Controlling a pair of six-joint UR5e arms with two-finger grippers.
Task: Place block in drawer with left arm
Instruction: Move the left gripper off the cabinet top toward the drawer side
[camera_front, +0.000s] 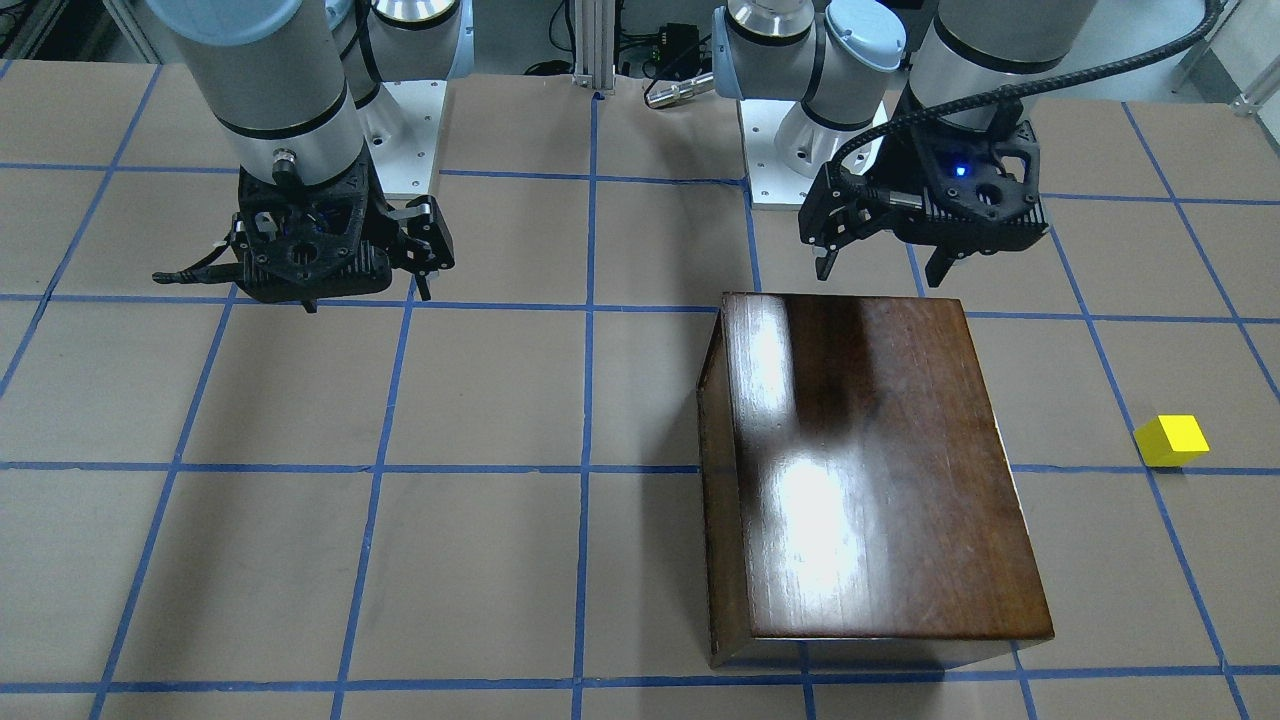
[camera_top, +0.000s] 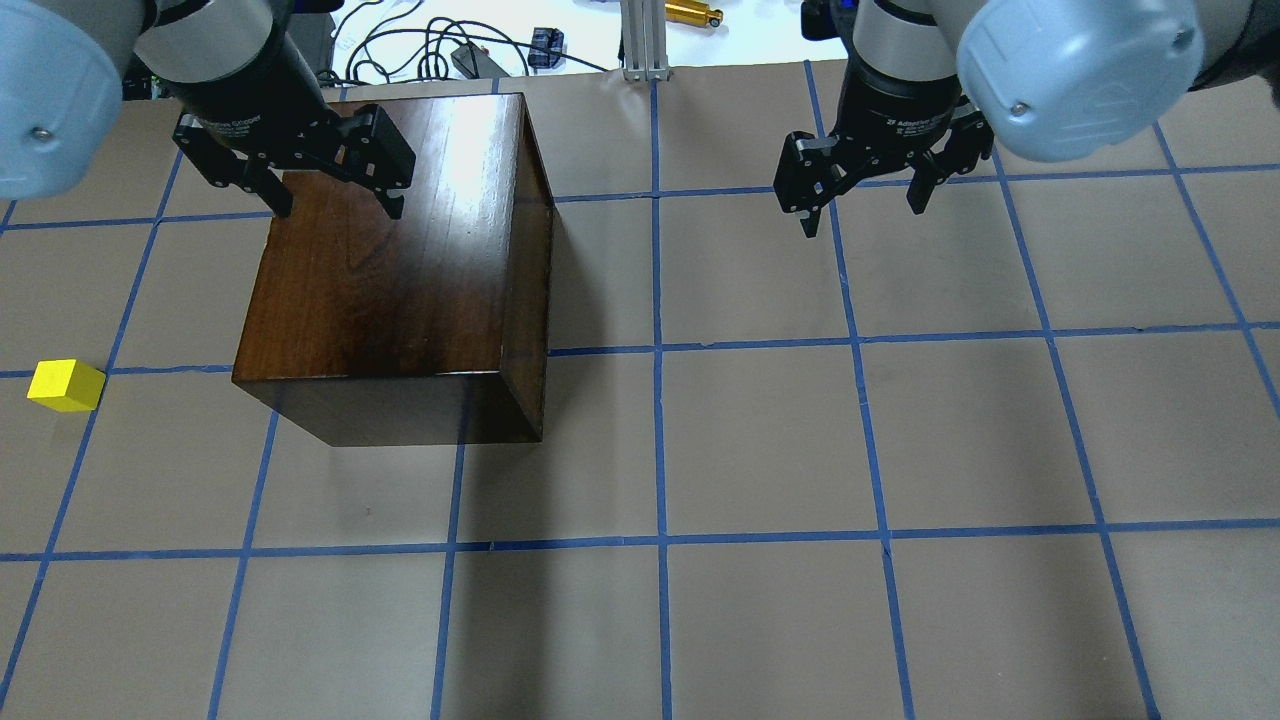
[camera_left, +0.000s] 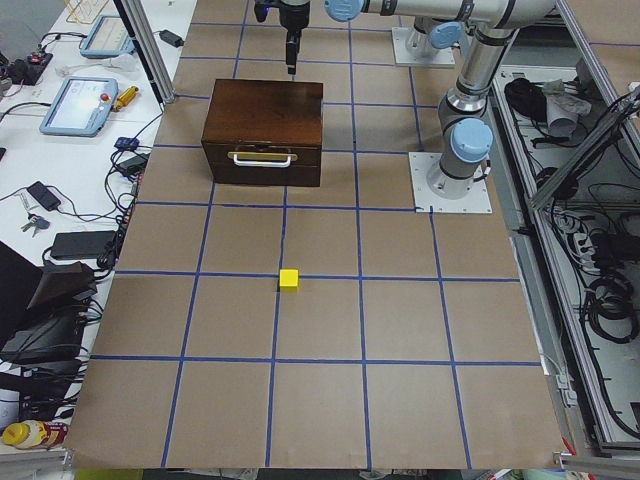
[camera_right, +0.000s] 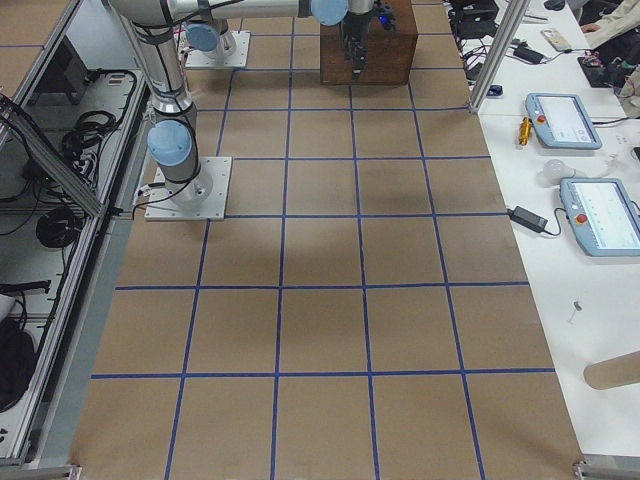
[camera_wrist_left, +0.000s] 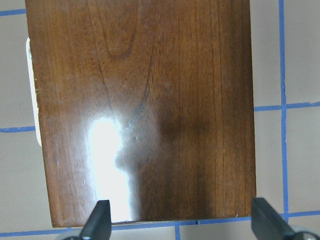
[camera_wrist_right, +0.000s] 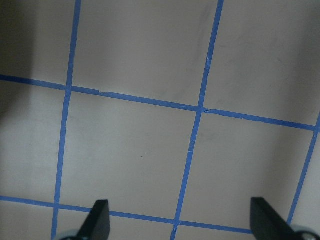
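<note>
The left gripper (camera_top: 338, 208) hangs with its jaws spread wide and nothing between them. Below them lies the glossy top of the wooden box (camera_top: 390, 260). The drawer (camera_left: 262, 165) sits shut in that box, its dark front and pale handle (camera_left: 262, 158) facing out to the jaws' left. Further that way, well apart from the jaws, the block (camera_top: 66, 385) rests alone on the table (camera_top: 760, 440). The right gripper (camera_top: 862, 215) is also wide open and empty, well off to the box's other side, with only taped tabletop under it.
</note>
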